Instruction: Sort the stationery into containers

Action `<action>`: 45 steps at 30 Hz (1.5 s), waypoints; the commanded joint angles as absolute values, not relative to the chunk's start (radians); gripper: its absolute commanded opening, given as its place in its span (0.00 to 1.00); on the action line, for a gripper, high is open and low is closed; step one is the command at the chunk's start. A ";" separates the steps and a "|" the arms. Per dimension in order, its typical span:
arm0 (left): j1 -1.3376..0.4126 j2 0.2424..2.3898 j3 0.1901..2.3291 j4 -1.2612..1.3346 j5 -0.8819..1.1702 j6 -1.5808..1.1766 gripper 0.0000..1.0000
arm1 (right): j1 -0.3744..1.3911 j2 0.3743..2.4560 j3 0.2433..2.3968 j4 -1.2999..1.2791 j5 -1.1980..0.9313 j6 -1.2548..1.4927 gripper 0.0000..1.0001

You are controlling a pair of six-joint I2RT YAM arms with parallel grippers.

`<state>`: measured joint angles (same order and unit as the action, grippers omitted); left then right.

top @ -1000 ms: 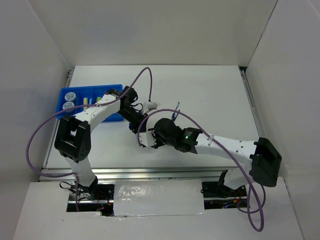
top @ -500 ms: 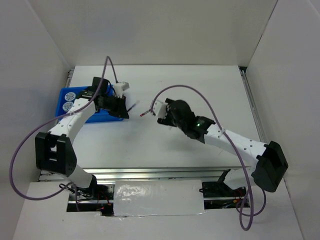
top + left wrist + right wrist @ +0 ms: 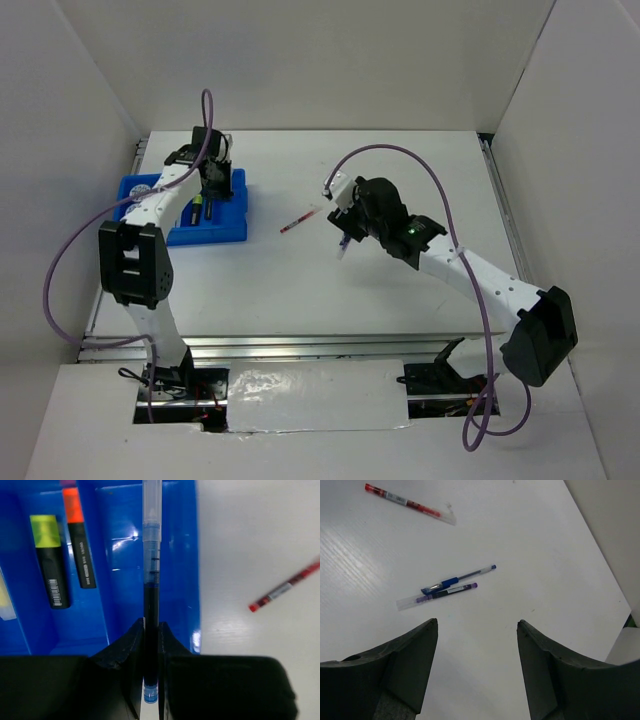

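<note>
My left gripper [image 3: 151,625] is shut on a dark blue pen [image 3: 151,555] with a clear cap. It holds the pen lengthwise above the rightmost compartment of the blue tray [image 3: 120,560]. In the top view the left gripper [image 3: 212,186] hangs over the tray [image 3: 215,233]. Two black highlighters lie in the compartment to the left, one yellow-capped [image 3: 47,560] and one orange-capped [image 3: 77,540]. A red pen [image 3: 300,221] [image 3: 407,502] lies on the table between the arms. My right gripper [image 3: 477,622] [image 3: 349,226] is open and empty above a blue pen [image 3: 457,580] and a purple pen [image 3: 437,595].
White walls enclose the table on the left, back and right. The tray sits close to the left wall. The right arm's purple cable [image 3: 400,155] loops above the table's middle.
The left arm swung from the table's middle to the tray, carrying the blue pen. The right gripper opened and drew back to the right. The red pen now lies loose on the table.
</note>
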<state>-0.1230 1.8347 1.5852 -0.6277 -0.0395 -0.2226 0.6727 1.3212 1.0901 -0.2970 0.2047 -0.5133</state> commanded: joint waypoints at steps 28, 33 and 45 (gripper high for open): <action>-0.060 1.893 1.692 -0.651 0.079 -0.209 0.35 | 0.641 1.333 1.097 -0.339 0.160 -0.413 0.71; -0.139 1.792 1.697 -0.598 0.265 0.028 0.35 | 0.606 1.357 1.104 -0.365 0.108 -0.325 0.71; -0.359 2.068 1.925 -0.706 0.192 0.115 0.44 | 0.436 1.351 1.101 -0.429 -0.063 -0.127 0.70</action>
<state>-0.3553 1.9854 1.8709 -0.6598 0.1894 0.0784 0.4603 1.3861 1.0878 -0.4137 -0.0059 -0.1986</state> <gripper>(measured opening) 0.423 0.703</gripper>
